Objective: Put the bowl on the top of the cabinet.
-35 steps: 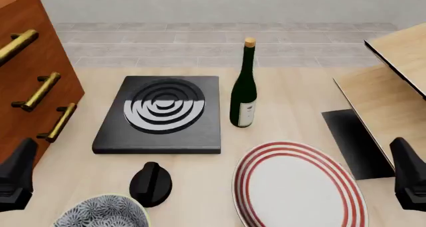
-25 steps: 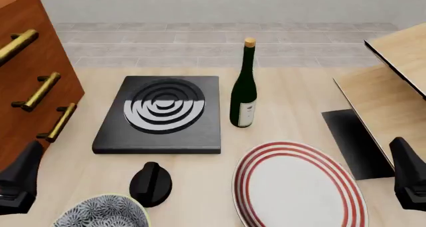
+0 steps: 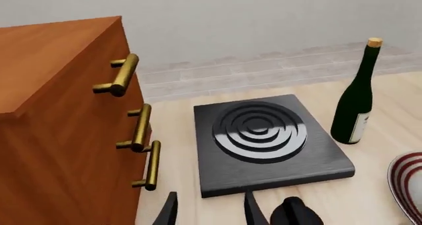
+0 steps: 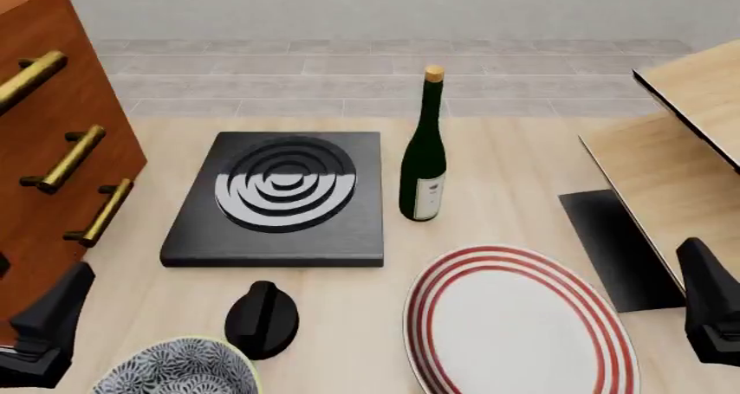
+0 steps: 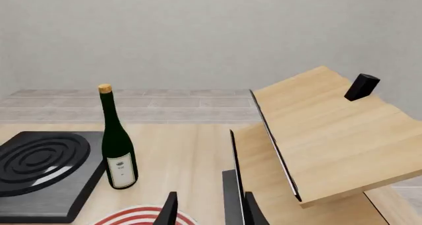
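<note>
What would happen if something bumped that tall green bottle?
The bottle looks tippy: it stands upright, tall on a narrow base. Being round, it would probably roll once down. Its glossy surface suggests slippery, breakable glass.

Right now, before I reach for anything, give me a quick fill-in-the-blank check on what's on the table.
1. The bowl lies at the near edge, closest to the ____ gripper.
2. The wine bottle stands ____ beside the black burner plate.
3. The plate has ____ rings.
4. The cabinet has ____-coloured bar handles.

Missing words: left; upright; red; brass
</note>
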Available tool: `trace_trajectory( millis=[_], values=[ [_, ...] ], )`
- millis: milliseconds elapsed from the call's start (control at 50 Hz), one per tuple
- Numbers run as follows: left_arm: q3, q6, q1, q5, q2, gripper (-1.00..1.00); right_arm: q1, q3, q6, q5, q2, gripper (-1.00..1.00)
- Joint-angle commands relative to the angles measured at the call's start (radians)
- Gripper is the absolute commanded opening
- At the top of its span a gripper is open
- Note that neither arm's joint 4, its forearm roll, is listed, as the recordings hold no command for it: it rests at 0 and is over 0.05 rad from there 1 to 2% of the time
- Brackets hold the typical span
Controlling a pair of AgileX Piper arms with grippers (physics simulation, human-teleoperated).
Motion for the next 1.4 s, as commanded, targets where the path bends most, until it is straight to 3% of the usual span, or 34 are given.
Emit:
trace_trajectory(
  millis=[20, 240, 500, 540, 600, 820, 840, 1100, 1400],
  values=[
    [-0.063, 0.027, -0.034, 0.149, -0.003, 1.00, 0.000, 0.000, 0.000, 0.000, 0.000, 1.00],
    [-0.171, 0.053, -0.070, 0.329, -0.003, 1.00, 0.000, 0.000, 0.000, 0.000, 0.000, 1.00],
    [-0.278, 0.036, -0.095, 0.536, -0.002, 1.00, 0.000, 0.000, 0.000, 0.000, 0.000, 1.00],
    [-0.280, 0.002, -0.099, 0.566, 0.006, 1.00, 0.000, 0.000, 0.000, 0.000, 0.000, 1.00],
    [-0.293, -0.035, -0.096, 0.574, 0.050, 1.00, 0.000, 0.000, 0.000, 0.000, 0.000, 1.00],
    [-0.344, -0.022, -0.109, 0.681, 0.023, 1.00, 0.000, 0.000, 0.000, 0.000, 0.000, 1.00],
    [-0.324, -0.050, -0.109, 0.675, 0.048, 1.00, 0.000, 0.000, 0.000, 0.000, 0.000, 1.00],
    [-0.271, -0.060, -0.160, 0.711, 0.075, 1.00, 0.000, 0.000, 0.000, 0.000, 0.000, 1.00],
    [-0.305, -0.044, -0.203, 0.772, 0.085, 1.00, 0.000, 0.000, 0.000, 0.000, 0.000, 1.00]
  ],
)
